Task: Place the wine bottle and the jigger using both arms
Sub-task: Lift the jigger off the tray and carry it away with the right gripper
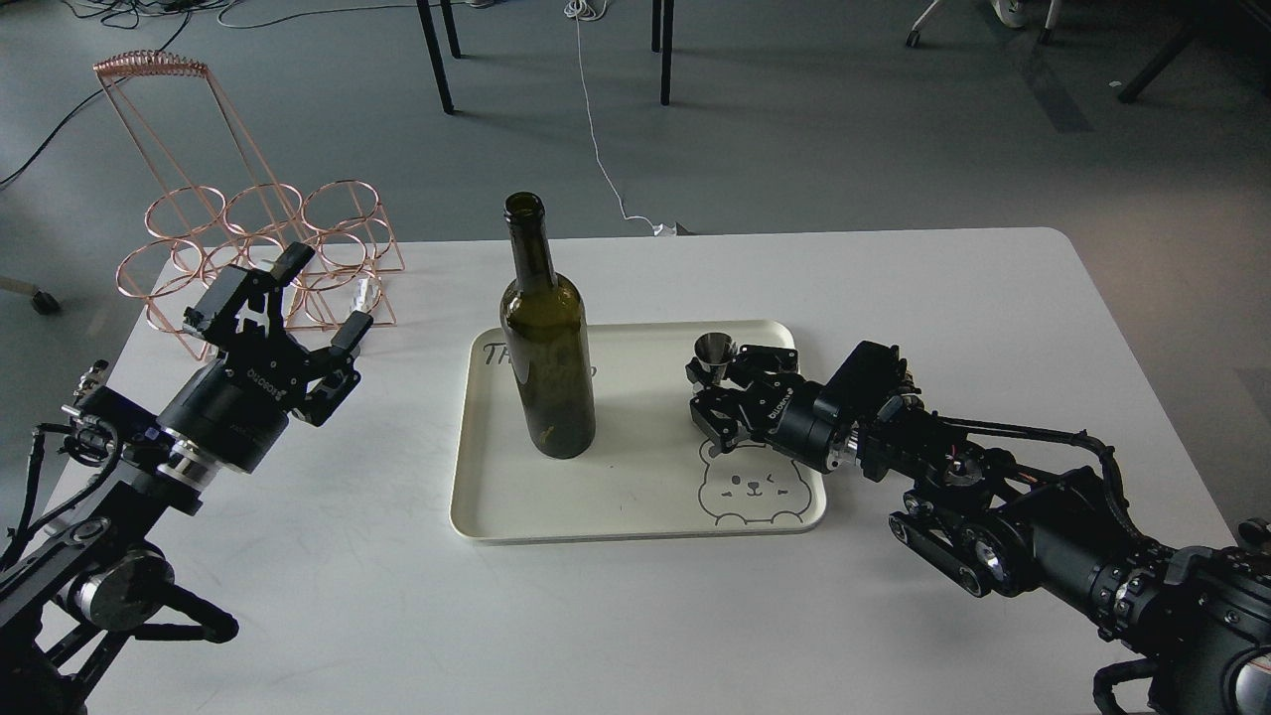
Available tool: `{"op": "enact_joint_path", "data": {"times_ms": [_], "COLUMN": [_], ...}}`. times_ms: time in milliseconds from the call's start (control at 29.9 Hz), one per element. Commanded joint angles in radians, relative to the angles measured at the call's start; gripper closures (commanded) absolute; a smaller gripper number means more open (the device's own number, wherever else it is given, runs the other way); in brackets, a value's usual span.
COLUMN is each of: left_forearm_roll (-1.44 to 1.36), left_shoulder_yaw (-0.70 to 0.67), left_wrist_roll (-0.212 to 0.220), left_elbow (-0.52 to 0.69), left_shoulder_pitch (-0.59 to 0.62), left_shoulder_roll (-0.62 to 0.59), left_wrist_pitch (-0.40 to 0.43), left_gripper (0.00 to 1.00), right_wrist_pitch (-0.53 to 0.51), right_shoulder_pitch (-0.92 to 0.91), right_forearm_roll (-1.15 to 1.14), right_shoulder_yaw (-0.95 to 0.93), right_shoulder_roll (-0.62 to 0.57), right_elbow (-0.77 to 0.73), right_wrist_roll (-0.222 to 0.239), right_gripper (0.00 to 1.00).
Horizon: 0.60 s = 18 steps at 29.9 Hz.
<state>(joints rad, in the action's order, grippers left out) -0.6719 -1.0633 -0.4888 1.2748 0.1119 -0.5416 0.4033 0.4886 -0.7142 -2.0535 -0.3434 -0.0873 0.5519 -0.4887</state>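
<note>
A white desk (328, 556) with rounded corners is filling most of the view, standing on a grey floor (844, 129) where dark furniture legs (437, 60) and a white cable (596, 129) are showing beyond its far edge. At the far left corner of the desk, one copper wire rack (248, 238) made of rings is standing upright. Just in front of it, the left gripper (313, 298) is hovering above the desk with its fingers spread apart, holding nothing, well apart from the tray. In the middle, one cream rectangular tray (477, 497) with a bear drawing is lying flat on the desk. One wine bottle (546, 338), dark olive green and unlabelled, is standing upright on the left half of the tray with its mouth uncapped. To its right, one small silver jigger (714, 355) is sitting upright over the right half of the tray, near the far rim. The right gripper (717, 382) is reaching in low from the right, its fingers sitting on either side of the jigger; whether they are pressing on it cannot be told. Two black arms are in view, one on each side.
</note>
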Motion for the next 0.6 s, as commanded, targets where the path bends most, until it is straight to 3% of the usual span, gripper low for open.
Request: {"op": "enact_joint_path", "data": {"times_ms": [0,200,367,568], "left_forearm_roll": [0.0,0.0,0.0,-0.002], "left_shoulder_yaw": [-0.004,-0.006,-0.006,-0.006], "left_wrist_roll": [0.0,0.0,0.0,0.0], "left_elbow": [0.0,0.003,0.008,0.008], "left_shoulder_pitch": [0.0,0.0,-0.001,0.0], "left_shoulder_roll": [-0.003,-0.003,-0.001,-0.003], "left_wrist_pitch": [0.002,0.002,0.002,0.002], "left_gripper": [0.02,0.02,0.02,0.02], "right_wrist_pitch": [0.0,0.0,0.0,0.0], "right_shoulder_pitch": [-0.001,0.012,0.047,0.136], "right_forearm_roll": [0.006,0.073,0.179,0.302], "right_shoulder_yaw": [-0.064,-0.176,-0.204,-0.2], "right_shoulder_roll": [-0.011,-0.155,-0.316,-0.399], "right_elbow": [0.031,0.143,0.157,0.148], "right_wrist_roll": [0.0,0.0,0.0,0.0], "right_gripper": [0.87,0.86,0.86,0.86]}}
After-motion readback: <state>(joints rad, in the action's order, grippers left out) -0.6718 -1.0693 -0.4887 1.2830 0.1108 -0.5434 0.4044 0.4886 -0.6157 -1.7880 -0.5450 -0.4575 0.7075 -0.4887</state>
